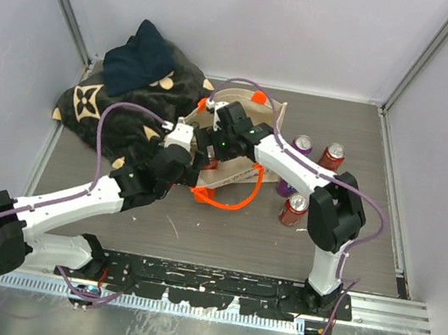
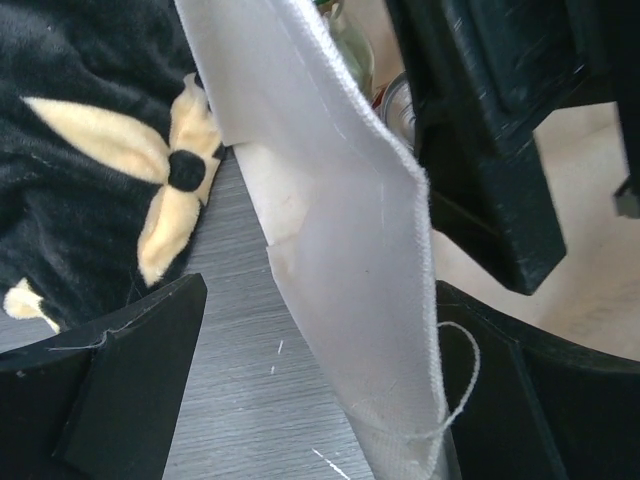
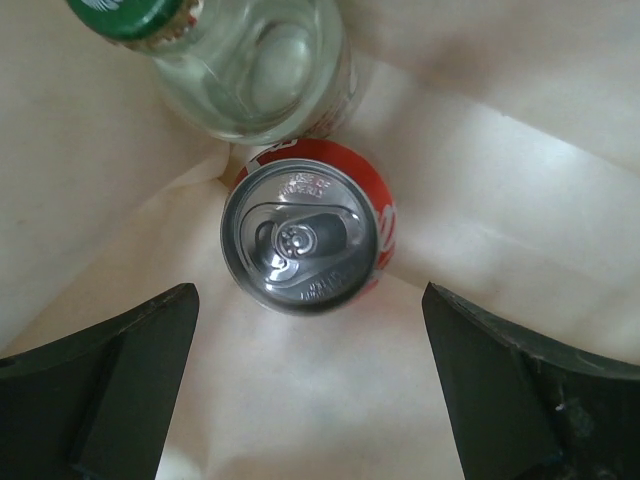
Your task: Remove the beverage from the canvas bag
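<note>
L gripper open, straddling bag left wall w/o pinching, prob. to keep mouth spread so R gripper, wide open & empty, hangs inside directly over red can, upright on bag floor beside clear bottle.

The canvas bag is cream with orange handles. The soda can is red with a silver top. The blanket is dark with cream flowers.

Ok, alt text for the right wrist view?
An upright red can with a silver pull-tab top sits between the open fingers of the right gripper, seen from above inside the cream canvas bag. A clear bottle with a green cap stands beyond it.
</note>
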### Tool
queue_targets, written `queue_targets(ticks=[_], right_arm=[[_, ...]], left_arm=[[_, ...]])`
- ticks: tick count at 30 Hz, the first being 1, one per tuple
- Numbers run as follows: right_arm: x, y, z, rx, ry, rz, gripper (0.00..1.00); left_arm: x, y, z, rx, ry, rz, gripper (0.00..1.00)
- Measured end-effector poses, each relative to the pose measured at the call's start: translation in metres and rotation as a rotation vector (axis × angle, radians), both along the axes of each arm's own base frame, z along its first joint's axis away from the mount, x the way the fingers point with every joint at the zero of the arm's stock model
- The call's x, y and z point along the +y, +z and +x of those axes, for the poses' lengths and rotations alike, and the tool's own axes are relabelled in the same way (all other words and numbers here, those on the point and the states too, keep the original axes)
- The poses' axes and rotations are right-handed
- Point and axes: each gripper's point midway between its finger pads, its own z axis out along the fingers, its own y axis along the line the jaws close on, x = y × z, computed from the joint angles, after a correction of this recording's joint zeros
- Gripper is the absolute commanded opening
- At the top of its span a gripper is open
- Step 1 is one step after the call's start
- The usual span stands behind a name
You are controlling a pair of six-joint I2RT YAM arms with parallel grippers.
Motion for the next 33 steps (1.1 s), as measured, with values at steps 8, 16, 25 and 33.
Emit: queue_targets(ticks=[8,16,25,33], right_arm=[[0.005,-0.032,0.003,0.002,0.001,-0.072,1.00],[0.007,-0.034,0.021,-0.067,-0.038,-0.077,0.97],[0.016,-0.036,0.028,-0.090,-0.028,-0.051,0.02],[0.014,-0.037,0.028,-0.092,-0.029,-0.064,0.01]], left_arm=[[0.007,-0.010,-0.007,0.016,0.025,-0.022,0.98],[0.003,-0.018,-0.007,0.040,0.021,-0.025,0.98],[0.002,-0.019,-0.007,0.044,0.025,-0.034,0.98],[0.002,-0.019,-0.007,0.043,0.026,-0.036,0.98]])
